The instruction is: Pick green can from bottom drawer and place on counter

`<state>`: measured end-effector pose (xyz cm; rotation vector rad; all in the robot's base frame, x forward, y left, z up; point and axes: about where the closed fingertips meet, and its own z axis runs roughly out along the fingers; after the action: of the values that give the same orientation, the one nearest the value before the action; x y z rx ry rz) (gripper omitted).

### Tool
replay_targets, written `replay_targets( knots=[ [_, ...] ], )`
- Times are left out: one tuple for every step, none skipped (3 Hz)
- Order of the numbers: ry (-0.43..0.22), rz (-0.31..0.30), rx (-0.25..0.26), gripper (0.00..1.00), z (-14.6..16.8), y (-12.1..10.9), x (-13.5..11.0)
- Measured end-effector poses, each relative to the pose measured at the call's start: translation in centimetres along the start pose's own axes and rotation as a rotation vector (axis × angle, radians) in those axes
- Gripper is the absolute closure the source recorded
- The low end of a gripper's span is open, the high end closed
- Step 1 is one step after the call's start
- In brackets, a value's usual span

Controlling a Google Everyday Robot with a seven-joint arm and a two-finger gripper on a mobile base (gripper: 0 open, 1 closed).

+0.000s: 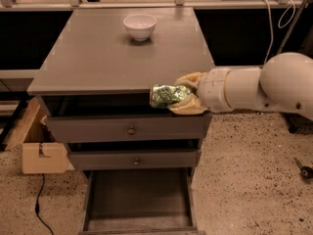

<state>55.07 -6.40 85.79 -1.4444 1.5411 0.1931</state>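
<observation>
The white bowl [140,26] stands on the table [112,62] near its back edge. The surface in front of the bowl and on both sides of it is free. The hand [182,98], closed around the green can [165,95], is well in front of the bowl, at the table's front right edge.

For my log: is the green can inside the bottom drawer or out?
Out. The claw, at the front edge of the counter, holds the green can sideways; the bottom drawer below stands open, empty.
</observation>
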Motion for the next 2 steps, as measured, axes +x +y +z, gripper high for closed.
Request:
replay_targets(
  knots=[
    [0.015, 0.03, 0.022, 1.0, 0.0, -4.4, -0.3],
    [0.027, 0.087, 0.053, 1.0, 0.2, -9.3, -0.4]
  ],
)
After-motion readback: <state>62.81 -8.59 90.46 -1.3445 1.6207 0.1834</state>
